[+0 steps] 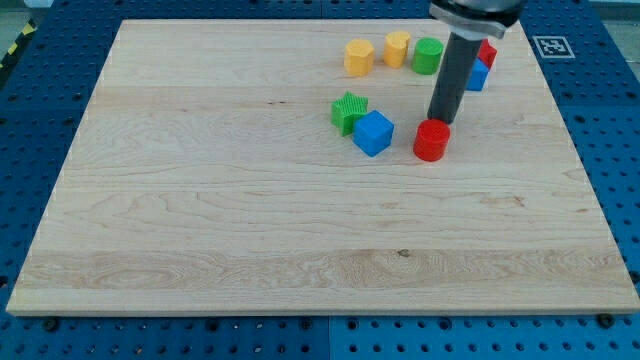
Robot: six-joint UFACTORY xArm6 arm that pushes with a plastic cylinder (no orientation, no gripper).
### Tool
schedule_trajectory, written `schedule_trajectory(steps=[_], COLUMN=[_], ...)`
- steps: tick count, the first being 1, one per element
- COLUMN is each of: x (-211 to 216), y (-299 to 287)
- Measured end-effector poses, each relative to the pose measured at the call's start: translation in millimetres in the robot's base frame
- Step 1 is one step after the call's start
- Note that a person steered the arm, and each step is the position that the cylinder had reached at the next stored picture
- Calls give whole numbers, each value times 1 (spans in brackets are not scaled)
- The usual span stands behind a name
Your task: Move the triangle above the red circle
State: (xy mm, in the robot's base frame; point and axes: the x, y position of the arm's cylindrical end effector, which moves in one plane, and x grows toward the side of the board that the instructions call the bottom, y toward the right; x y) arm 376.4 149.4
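My tip (437, 122) stands just beyond the red circle (432, 140), on its side toward the view's top, touching it or very nearly so. The rod has nothing to close, so it grips nothing and only leans against whatever it meets.

No block shows plainly as a triangle. The likeliest is the blue block (479, 75), up and to the right of the red circle and half hidden behind the rod. A red block (488, 52) sits just past it, also partly hidden, so I cannot tell its shape either.

A green circle (428, 55) lies straight up from the red circle, well apart from it, with two yellow blocks (359, 57) to its left. A blue cube (373, 132) sits just left of the red circle, and a green star (349, 110) touches the cube's far corner.

The blue block looks like light, rigid plastic that should slide easily on the smooth board (200, 200). It will probably pivot if pushed off-centre. I judge the best contact is the middle of its flat right face, pushing left toward the spot above the red circle.
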Motion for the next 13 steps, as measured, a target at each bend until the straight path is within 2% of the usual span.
schedule_trajectory(steps=[1,2,3,4,5,6,7,9,10,11,12,13], x=[-17,-18,-56,-89,-80,-49,-32,-60,-52,-7,3,-22], y=[49,126,157,128,76,45,40,32,1,-1,-2,-11])
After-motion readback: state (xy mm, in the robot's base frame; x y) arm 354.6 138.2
